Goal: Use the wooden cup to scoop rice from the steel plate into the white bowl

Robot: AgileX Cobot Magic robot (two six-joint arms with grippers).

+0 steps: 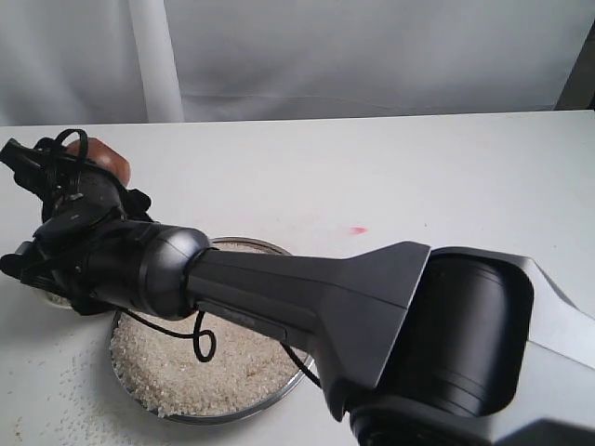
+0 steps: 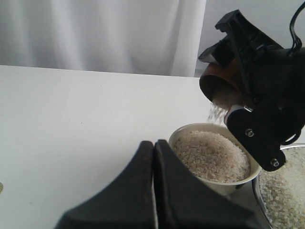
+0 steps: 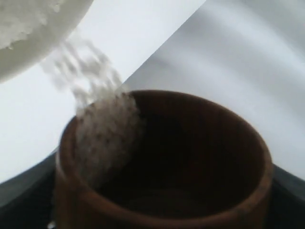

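My right gripper (image 2: 237, 71) is shut on the wooden cup (image 2: 217, 81), which is tipped mouth-down over the white bowl (image 2: 212, 183). Rice (image 3: 102, 138) streams from the cup's lip into the bowl, whose rice (image 2: 209, 155) is heaped to the rim. In the exterior view the right arm reaches across to the far left with the cup (image 1: 100, 156) held high, and the arm hides the bowl. The steel plate (image 1: 284, 386) lies below the arm, holding a bed of rice (image 1: 191, 372). My left gripper (image 2: 154, 142) is shut and empty, close beside the bowl.
Loose grains (image 1: 51, 409) are scattered on the white table left of the plate. A small pink mark (image 1: 358, 229) lies on the table to the right. The plate's rim (image 2: 257, 191) nearly touches the bowl. A white curtain hangs behind the table.
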